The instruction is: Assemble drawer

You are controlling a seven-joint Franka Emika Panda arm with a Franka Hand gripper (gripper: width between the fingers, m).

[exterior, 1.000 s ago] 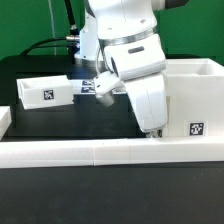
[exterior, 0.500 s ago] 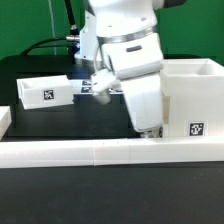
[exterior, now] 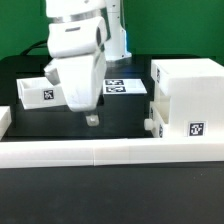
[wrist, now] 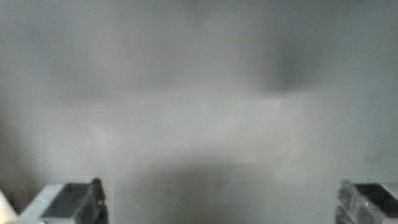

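The large white case (exterior: 190, 95) stands at the exterior view's right, with a square tag on its front. A small knob (exterior: 152, 124) shows low on the side of it that faces left. A smaller white tagged tray (exterior: 38, 92) sits at the left. My gripper (exterior: 92, 119) hangs just above the black table between the tray and the case, touching neither. The wrist view is blurred grey; my gripper (wrist: 222, 205) shows two fingertips (wrist: 75, 203) far apart with nothing between them, so it is open and empty.
The long low white rail (exterior: 110, 153) runs across the front. A short white piece (exterior: 4, 120) stands at the far left edge. The marker board (exterior: 127, 88) lies flat behind the gripper. The arm's body rises above the tray.
The arm has swung from the case's left face to the exterior view's left, uncovering that face with its knob and the marker board. The tray and case have not moved.
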